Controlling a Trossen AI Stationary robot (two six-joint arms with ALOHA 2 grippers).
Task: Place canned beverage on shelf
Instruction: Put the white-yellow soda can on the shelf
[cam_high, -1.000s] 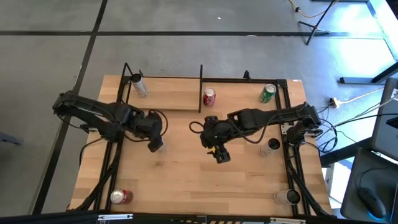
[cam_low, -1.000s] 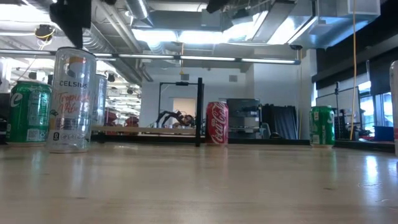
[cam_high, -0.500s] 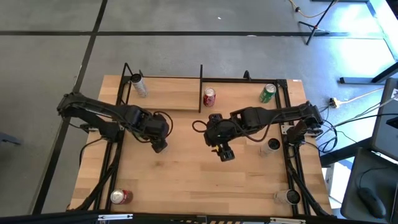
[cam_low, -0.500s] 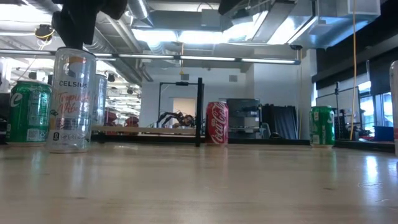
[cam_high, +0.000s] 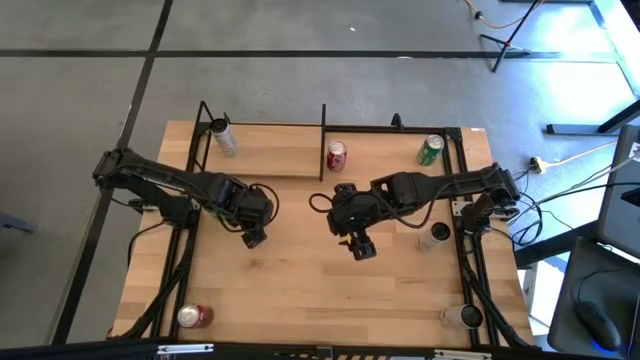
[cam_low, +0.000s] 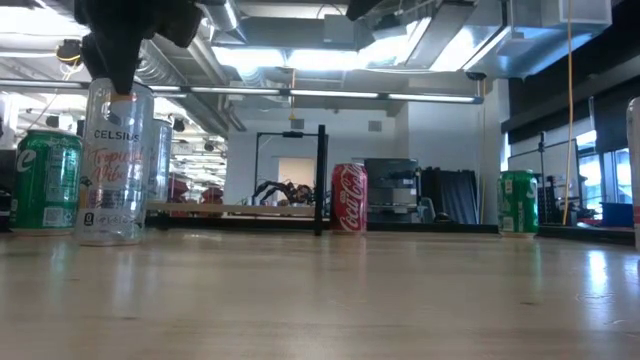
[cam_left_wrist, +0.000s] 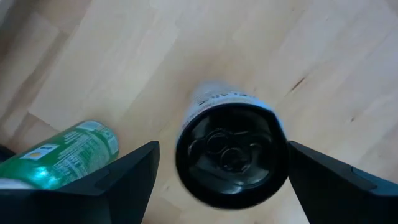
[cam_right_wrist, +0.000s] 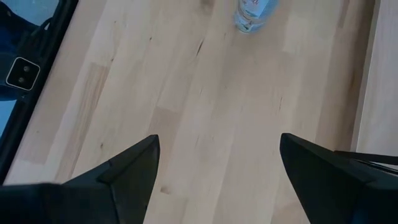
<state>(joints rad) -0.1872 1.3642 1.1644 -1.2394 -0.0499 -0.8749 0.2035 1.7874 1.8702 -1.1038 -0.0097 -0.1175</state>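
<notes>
The left end effector (cam_left_wrist: 217, 177), fingers apart, hovers straight above a tall slim can (cam_left_wrist: 231, 149) standing well short of the shelf (cam_high: 270, 155). Probably light, rigid, slick; grip mid-body. The right end effector (cam_right_wrist: 214, 171) waits open nearby.

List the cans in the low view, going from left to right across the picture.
Green can → Celsius can → Coca-Cola can → second green can.
</notes>
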